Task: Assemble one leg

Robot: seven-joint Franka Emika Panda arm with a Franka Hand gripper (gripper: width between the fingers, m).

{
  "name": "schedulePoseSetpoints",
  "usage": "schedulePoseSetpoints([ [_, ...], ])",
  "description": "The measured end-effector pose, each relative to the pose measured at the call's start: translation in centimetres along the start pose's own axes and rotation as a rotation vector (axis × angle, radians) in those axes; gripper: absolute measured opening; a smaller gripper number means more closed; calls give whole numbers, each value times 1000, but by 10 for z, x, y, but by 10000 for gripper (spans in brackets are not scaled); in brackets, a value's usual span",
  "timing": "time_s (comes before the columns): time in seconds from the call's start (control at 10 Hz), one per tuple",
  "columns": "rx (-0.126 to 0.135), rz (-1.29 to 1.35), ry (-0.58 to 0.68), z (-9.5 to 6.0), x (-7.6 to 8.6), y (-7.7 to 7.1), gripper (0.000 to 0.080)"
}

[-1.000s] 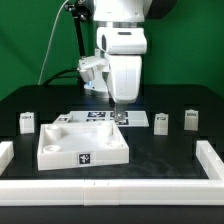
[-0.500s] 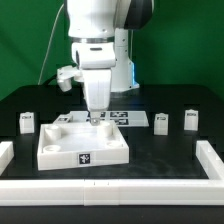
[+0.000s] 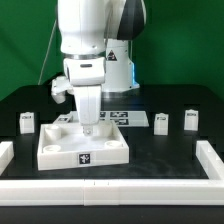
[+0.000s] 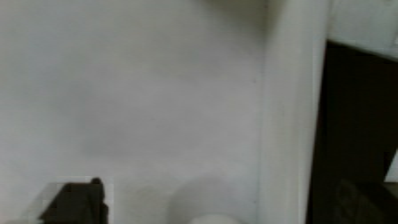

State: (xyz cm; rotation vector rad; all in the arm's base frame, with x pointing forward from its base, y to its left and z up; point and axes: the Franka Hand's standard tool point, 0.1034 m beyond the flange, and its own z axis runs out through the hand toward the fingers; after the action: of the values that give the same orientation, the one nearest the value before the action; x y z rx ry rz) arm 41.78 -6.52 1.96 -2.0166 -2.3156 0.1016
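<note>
The white square tabletop [image 3: 62, 146] with round corner sockets lies on the black table. My gripper [image 3: 88, 129] has come down astride its back rim; the fingertips are too small to read. Three legs stand apart on the table: one [image 3: 27, 122] at the exterior view's left and two [image 3: 161, 121] [image 3: 189, 119] at its right. The wrist view is filled by the blurred white tabletop surface [image 4: 143, 90]. A rounded white shape [image 4: 210, 205] sits by the jaws, and I cannot tell what it is.
The marker board [image 3: 118, 118] lies behind the tabletop. Long white border rails run along the front [image 3: 110, 187] and the right side [image 3: 208, 152] of the table.
The arm has swung from over the marker board toward the exterior view's left and dropped down astride the tabletop's back rim. The three standing legs have not moved.
</note>
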Motion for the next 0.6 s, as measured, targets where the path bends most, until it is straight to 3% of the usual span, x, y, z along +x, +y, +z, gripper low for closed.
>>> schedulePoseSetpoints([
  [0.6,23,32,10,12,3,-5,623],
])
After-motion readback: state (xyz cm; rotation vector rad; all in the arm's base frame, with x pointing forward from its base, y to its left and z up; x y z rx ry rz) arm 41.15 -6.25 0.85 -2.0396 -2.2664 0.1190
